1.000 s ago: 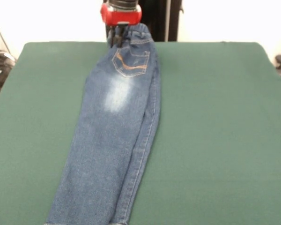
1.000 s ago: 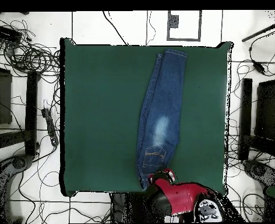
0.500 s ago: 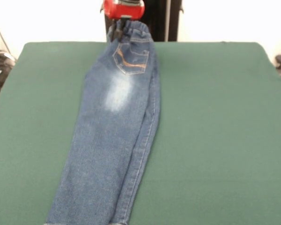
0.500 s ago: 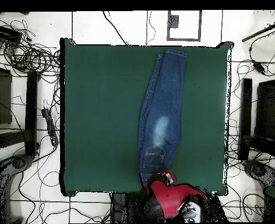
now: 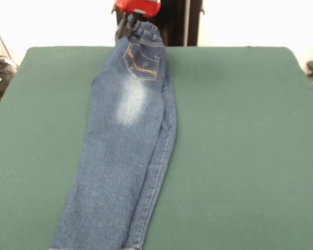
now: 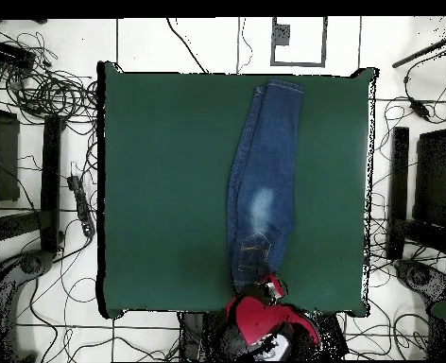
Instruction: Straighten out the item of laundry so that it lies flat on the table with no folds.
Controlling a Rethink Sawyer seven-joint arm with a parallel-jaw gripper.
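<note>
The gripper [image 5: 126, 30] was pinching the jeans' [image 5: 126, 135] waistband at the table's [image 5: 240, 130] far edge. The jeans stretched lengthwise down the middle, folded leg upon leg. The pulling-taut step seemed in hand; next the upper leg needed opening sideways.

Faded denim jeans [image 5: 122, 156], matt felt table [image 5: 240, 135]

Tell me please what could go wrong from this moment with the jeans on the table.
1. The hand grips the elastic waistband of the small blue denim jeans at the far edge of the dark green felt table; further pulling may drag the waist off that edge.
2. The jeans lie folded lengthwise, one leg over the other; pulling along their length probably will not open this fold.
</note>
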